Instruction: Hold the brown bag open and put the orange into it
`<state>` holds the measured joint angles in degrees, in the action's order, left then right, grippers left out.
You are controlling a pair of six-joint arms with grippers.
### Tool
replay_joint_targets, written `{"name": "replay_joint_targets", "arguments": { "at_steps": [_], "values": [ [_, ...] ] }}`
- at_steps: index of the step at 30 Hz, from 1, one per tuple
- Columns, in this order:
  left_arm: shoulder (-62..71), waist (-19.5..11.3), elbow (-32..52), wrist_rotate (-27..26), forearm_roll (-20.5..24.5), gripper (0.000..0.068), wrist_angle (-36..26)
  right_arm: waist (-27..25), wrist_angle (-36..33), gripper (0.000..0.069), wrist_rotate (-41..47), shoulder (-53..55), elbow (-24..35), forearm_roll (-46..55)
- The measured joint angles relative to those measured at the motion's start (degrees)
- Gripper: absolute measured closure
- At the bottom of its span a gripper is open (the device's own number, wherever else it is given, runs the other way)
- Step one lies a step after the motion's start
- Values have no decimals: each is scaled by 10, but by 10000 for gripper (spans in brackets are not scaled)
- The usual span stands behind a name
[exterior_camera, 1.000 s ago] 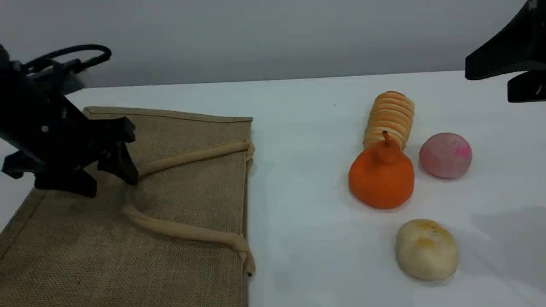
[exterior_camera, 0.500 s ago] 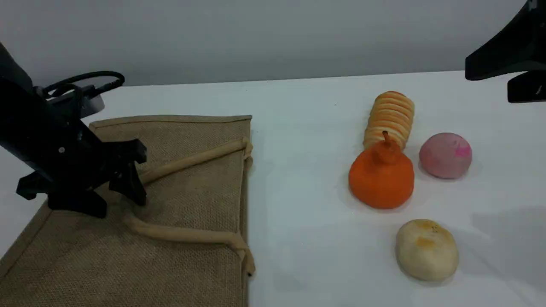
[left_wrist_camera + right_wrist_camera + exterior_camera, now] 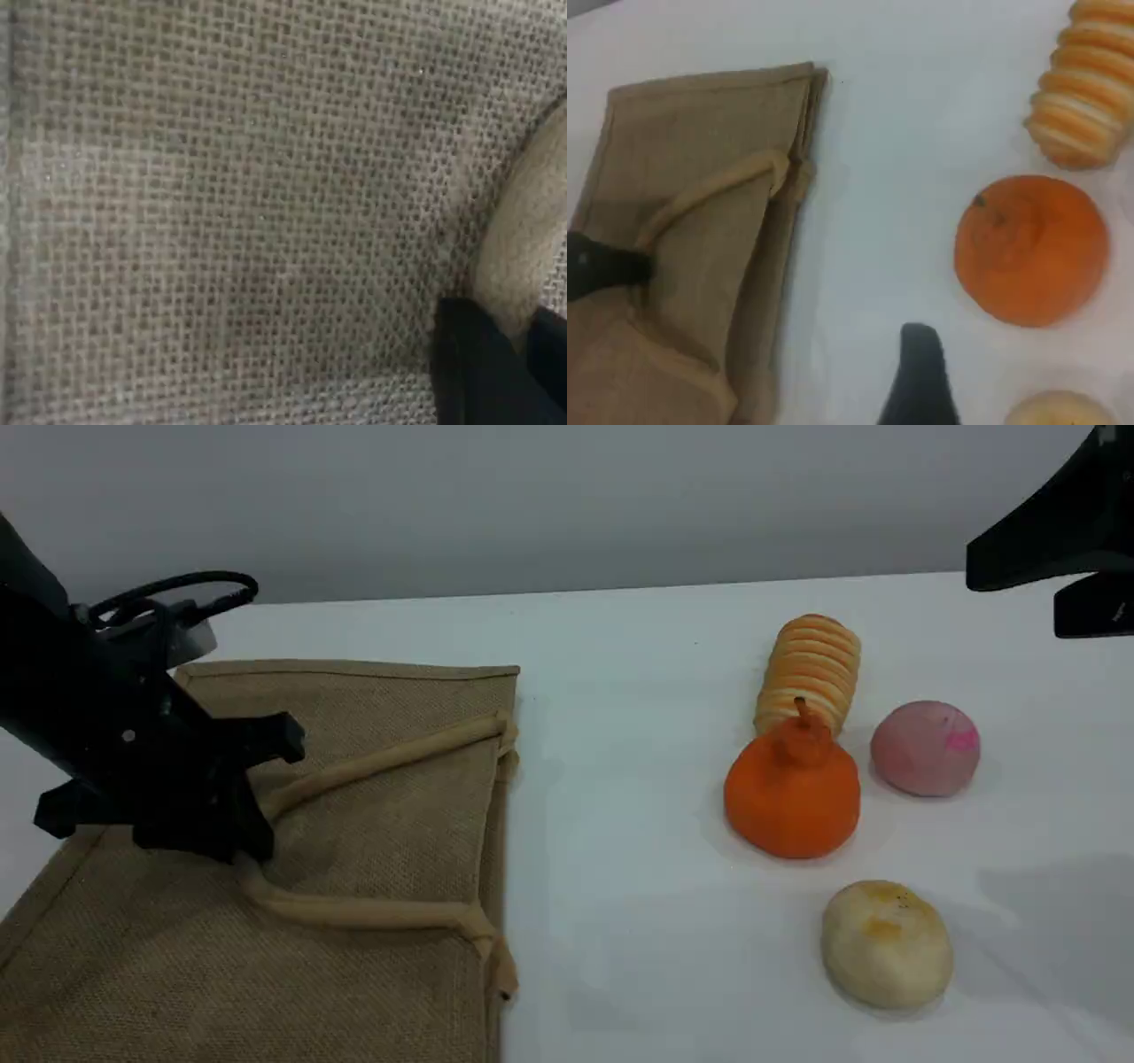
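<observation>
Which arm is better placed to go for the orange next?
The right. The left gripper is shut on the handle of the brown bag, so it is occupied. The right gripper is open and free, with the orange close by on the table.

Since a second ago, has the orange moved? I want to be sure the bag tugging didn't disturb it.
No. The orange sits in the same spot, still just in front of the ridged bread roll and beside the pink ball.
</observation>
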<state>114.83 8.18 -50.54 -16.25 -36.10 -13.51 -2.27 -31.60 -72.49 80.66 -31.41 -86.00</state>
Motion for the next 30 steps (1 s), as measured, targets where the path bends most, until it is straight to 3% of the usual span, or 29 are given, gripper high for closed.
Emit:
{"name": "replay_joint_targets", "arguments": {
  "at_steps": [6,10,15,25,30],
  "values": [
    [-19,0,0,-5,0,592,-17,0,-12,218,0,0,0,0],
    [-60,0,-16,-32,1,592,-63,0,-14,218,-2,0,0,0],
    [-130,0,-53,-47,3,592,-146,0,-15,218,-10,0,0,-6],
    [-276,0,-161,-48,23,592,-343,0,-15,218,-138,11,0,-136],
    [-317,0,-237,-48,25,592,-444,0,-35,218,-176,44,0,-140]
  ]
}}
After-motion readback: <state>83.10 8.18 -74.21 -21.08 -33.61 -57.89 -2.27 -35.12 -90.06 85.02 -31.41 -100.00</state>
